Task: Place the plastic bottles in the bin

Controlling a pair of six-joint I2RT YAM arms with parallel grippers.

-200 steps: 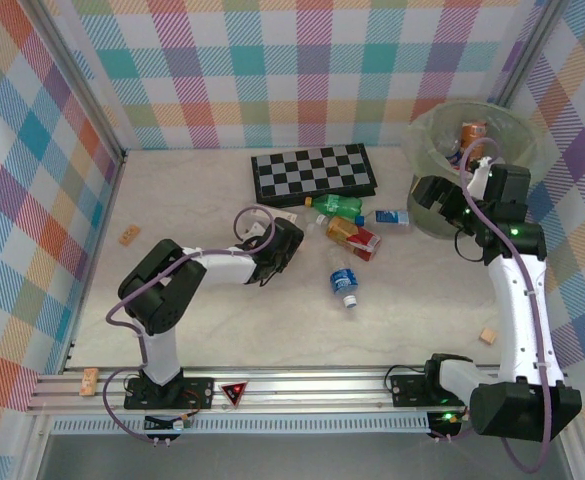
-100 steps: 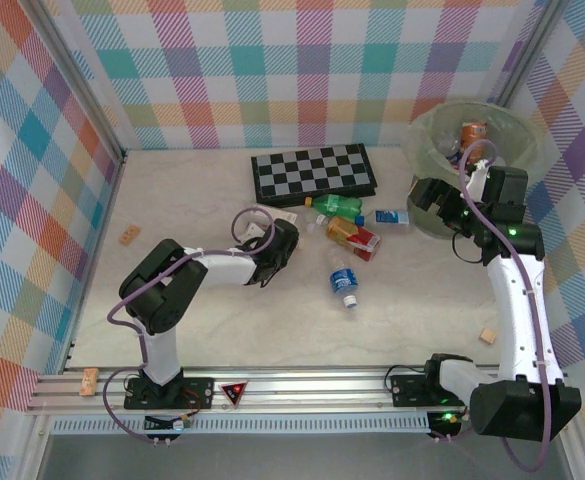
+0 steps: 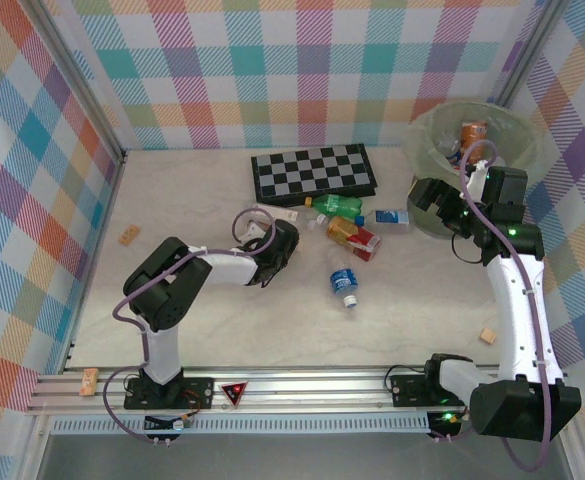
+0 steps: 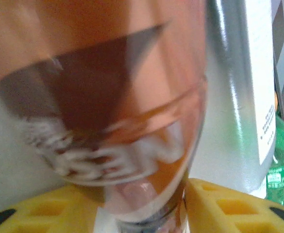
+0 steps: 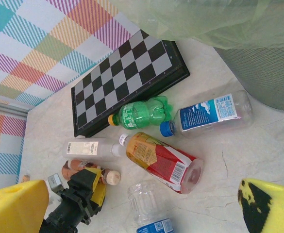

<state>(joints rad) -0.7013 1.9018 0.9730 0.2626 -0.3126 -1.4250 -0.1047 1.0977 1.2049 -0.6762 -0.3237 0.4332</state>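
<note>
Several plastic bottles lie right of the table's middle: a green one, a red-and-yellow labelled one, two clear blue-labelled ones, and a white-labelled one. My left gripper is closing on the neck of a brown bottle lying on the table, a yellow finger on each side. My right gripper hangs open above the table beside the bin, nothing between its fingers. An orange-labelled bottle lies in the bin.
A black-and-grey checkerboard lies behind the bottles. Small wooden blocks sit at the left, the right front and on the front rail. Plaid walls close in the table.
My left gripper has been closing onto the brown bottle's neck, staying almost in place. The right arm has barely shifted and stays open.
</note>
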